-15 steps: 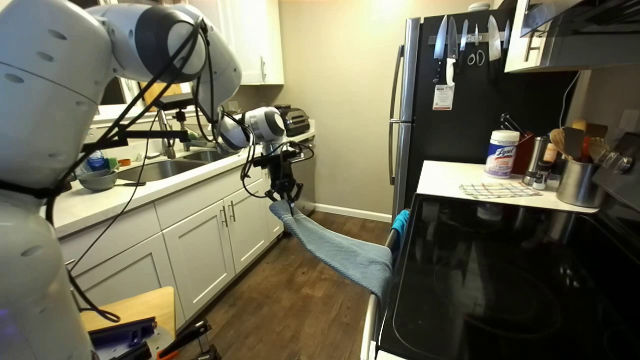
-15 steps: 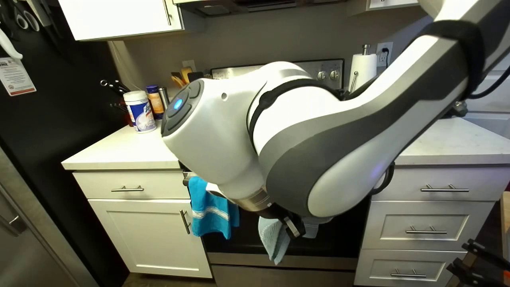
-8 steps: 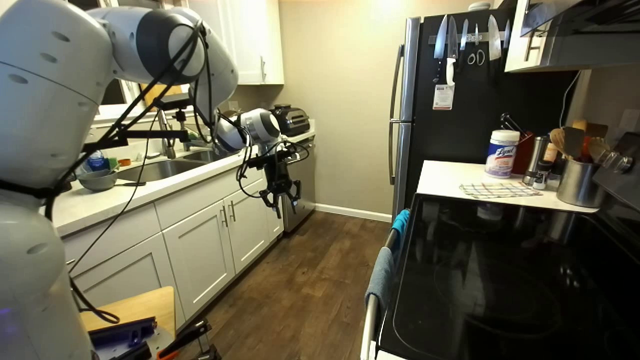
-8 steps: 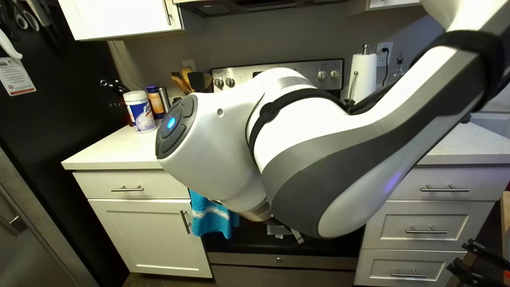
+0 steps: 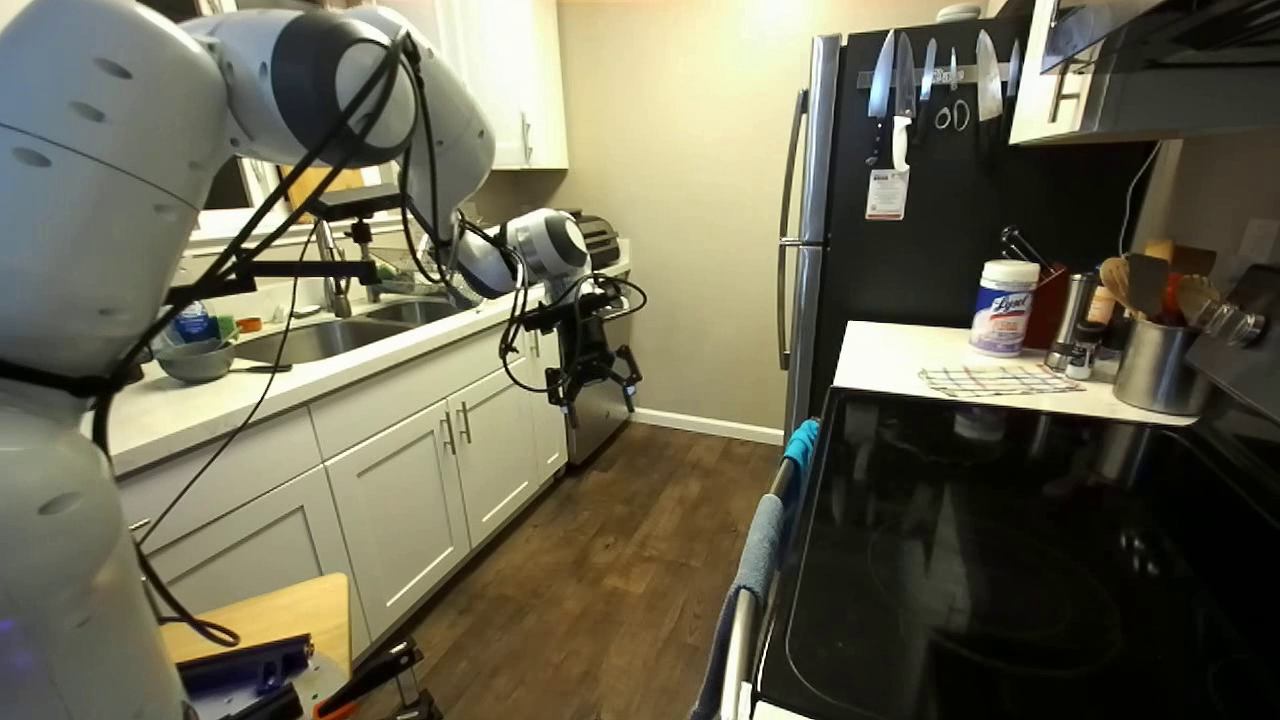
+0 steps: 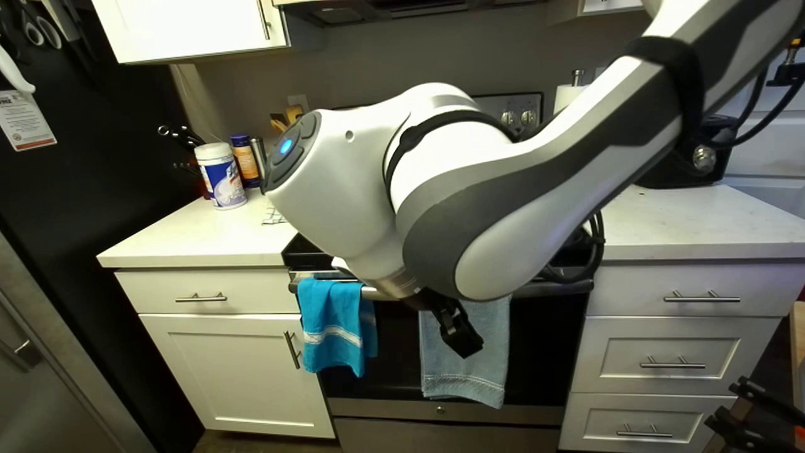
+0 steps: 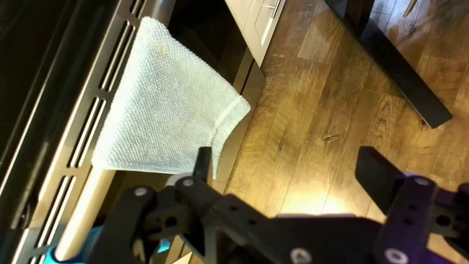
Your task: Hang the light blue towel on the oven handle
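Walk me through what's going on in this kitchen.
A robot arm is on towel duty, with the job of hanging the light blue towel on the oven handle. That towel is draped over the bar, and a brighter blue towel hangs farther along it. The gripper is open, empty and apart from both, so the hanging looks done.

i read one brand in an exterior view: "lysol", toward three o'clock, printed across a white-lidded canister [image 5: 1003,308]. toward two o'clock i see a printed tag [image 5: 886,194], its lines too small for me to read; between one and two o'clock, a knife strip [image 5: 941,75] bears lettering too blurred to make out.
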